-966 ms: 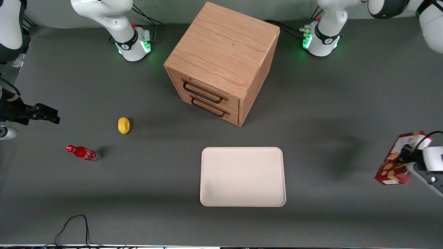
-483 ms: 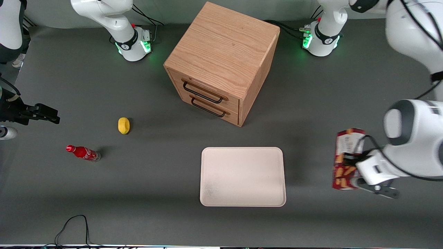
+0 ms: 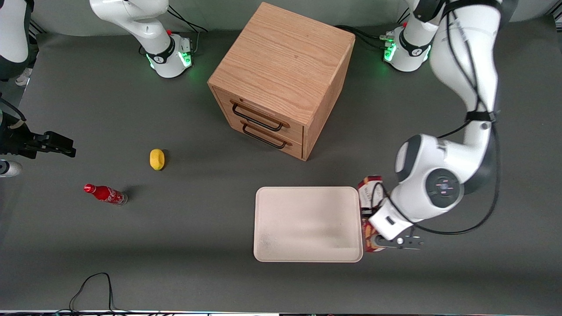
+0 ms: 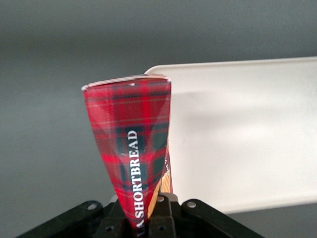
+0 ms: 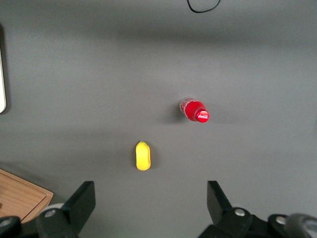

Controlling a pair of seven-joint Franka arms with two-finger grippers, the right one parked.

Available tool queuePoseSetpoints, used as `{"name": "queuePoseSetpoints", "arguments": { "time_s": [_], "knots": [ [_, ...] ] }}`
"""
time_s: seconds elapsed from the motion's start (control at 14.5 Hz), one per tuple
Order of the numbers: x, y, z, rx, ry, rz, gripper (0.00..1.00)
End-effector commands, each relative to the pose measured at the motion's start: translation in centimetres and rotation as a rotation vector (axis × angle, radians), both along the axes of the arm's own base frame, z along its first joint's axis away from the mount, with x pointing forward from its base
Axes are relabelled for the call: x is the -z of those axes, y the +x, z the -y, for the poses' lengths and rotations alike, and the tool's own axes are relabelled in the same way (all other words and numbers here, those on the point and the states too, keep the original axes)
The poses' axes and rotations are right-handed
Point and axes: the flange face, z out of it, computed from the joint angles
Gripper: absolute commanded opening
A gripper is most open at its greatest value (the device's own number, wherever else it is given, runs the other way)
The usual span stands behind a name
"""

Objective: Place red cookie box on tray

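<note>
Roughly mid-task: box lifted and carried, not yet set down.
Done: red cookie box (image 3: pixel 368 193) is off the table, pinched by the gripper (image 3: pixel 378 240); fingers clamp the carton's lower end, seen plainly in the wrist view (image 4: pixel 130 148).
Box position: lower right of centre in the front view, just beside the tray (image 3: pixel 307 254) edge on the working arm's side, not over it.
Left: move in over the tray, lower, release.
Arm pose: left arm reaches from its base at upper right, elbow bent, wrist pointing down; box roughly upright.
Tray: nothing on it.
</note>
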Motion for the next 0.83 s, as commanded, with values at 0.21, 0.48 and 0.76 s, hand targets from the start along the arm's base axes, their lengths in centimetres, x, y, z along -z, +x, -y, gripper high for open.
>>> {"name": "queuePoseSetpoints", "arguments": {
  "time_s": [0.21, 0.48, 0.76],
  "knots": [
    [7.7, -0.2, 4.3, -0.079, 0.017, 0.056, 0.00],
    [8.5, -0.8, 4.5, -0.051, 0.053, 0.045, 0.00],
    [8.7, -1.0, 4.3, -0.042, 0.069, 0.053, 1.00]
  ]
}}
